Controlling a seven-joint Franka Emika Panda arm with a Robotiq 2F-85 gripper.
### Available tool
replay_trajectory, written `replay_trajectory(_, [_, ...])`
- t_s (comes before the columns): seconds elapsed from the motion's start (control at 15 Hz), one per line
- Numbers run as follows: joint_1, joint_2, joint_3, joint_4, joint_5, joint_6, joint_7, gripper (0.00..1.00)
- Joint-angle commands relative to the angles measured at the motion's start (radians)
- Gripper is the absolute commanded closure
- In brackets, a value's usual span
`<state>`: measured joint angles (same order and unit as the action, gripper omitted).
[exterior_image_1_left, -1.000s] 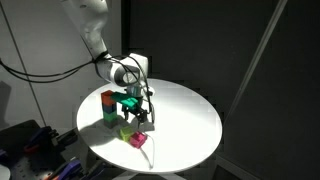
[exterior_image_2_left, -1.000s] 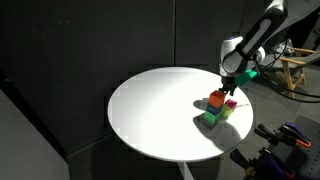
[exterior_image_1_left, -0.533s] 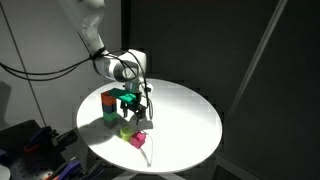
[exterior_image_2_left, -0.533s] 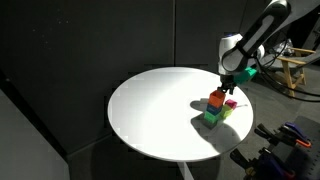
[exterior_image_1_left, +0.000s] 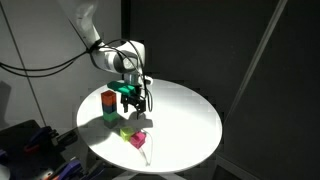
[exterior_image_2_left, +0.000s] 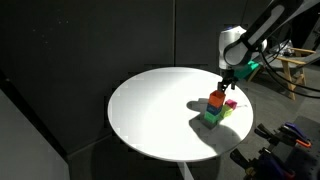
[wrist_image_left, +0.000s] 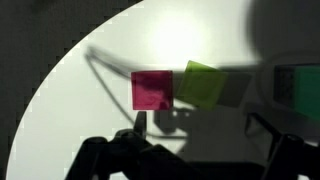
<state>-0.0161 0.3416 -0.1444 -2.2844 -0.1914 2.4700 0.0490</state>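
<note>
Claw (exterior_image_1_left: 133, 100) hangs spread wide above pink cube (wrist_image_left: 152, 90) and lime cube (wrist_image_left: 202, 83), side by side near the round bench's (exterior_image_1_left: 190, 120) edge. Smooth white top stretches wide beyond them. A red-on-green stack (exterior_image_1_left: 108, 108) stands just beside.

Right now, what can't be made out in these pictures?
Stack: wrist view, cut off by the right edge; only a green face shows.
Pincer: wrist view, fingertips dark against shadow, body cut off by the bottom edge.
Pink block and lime block: exterior view, too small and partly behind the stack to tell whether they touch.
</note>
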Motion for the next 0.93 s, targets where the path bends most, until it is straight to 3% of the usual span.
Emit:
replay_trajectory(0.0, [0.011,-0.081,-0.008,-0.039,-0.045,-0.034,0.051,0.0])
replay_trajectory(0.87, [-0.02,-0.363,0.039,-0.2,0.008,0.001,-0.042,0.0])
